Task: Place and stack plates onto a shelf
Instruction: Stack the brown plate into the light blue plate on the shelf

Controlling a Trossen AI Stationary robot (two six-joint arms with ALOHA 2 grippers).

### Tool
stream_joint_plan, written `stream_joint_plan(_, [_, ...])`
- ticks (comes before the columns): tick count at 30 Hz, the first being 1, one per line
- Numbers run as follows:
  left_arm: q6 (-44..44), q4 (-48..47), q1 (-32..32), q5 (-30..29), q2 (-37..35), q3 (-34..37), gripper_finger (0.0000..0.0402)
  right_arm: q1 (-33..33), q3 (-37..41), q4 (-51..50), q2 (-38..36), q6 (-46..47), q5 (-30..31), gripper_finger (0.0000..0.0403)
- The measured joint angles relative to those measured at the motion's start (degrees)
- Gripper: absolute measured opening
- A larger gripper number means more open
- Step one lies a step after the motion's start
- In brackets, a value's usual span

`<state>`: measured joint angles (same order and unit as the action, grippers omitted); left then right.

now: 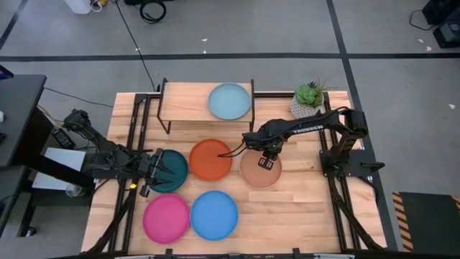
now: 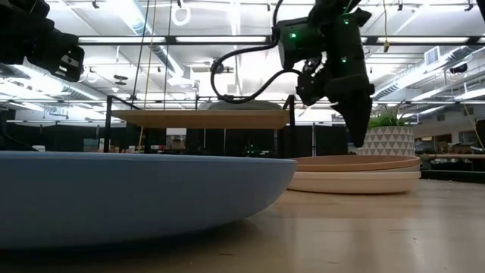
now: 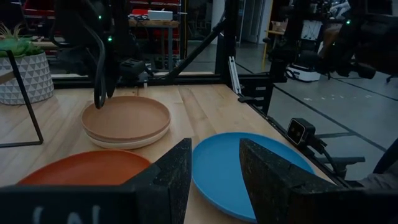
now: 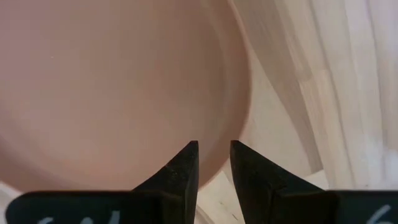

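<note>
The shelf (image 1: 194, 101) stands at the table's far side with a pale teal plate (image 1: 229, 101) lying on its board. On the table lie the dark teal (image 1: 172, 169), orange (image 1: 210, 159), pink (image 1: 166, 218) and blue (image 1: 213, 214) plates. The tan plate (image 1: 255, 174) rests on a cream plate (image 2: 356, 183). No grey plate shows. My right gripper (image 1: 267, 161) hangs just above the tan plate (image 4: 112, 87), fingers pointing down and a narrow gap apart. My left gripper (image 1: 149, 173) is open at the dark teal plate's left edge.
A potted plant (image 1: 309, 99) in a white patterned pot stands at the far right, beside the shelf. Black frame rails (image 1: 136, 137) run along the table's left and right sides. Bare wood lies to the right of the blue plate (image 1: 287, 212).
</note>
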<state>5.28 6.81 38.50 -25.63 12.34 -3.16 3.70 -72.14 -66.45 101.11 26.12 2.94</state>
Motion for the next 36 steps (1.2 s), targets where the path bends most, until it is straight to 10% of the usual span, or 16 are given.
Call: stream_joint_plan(36, [-0.04,0.02,0.0,-0.02,0.02,0.0,0.0142,-0.77,12.57,8.36,-7.07,15.84,1.53,0.0055])
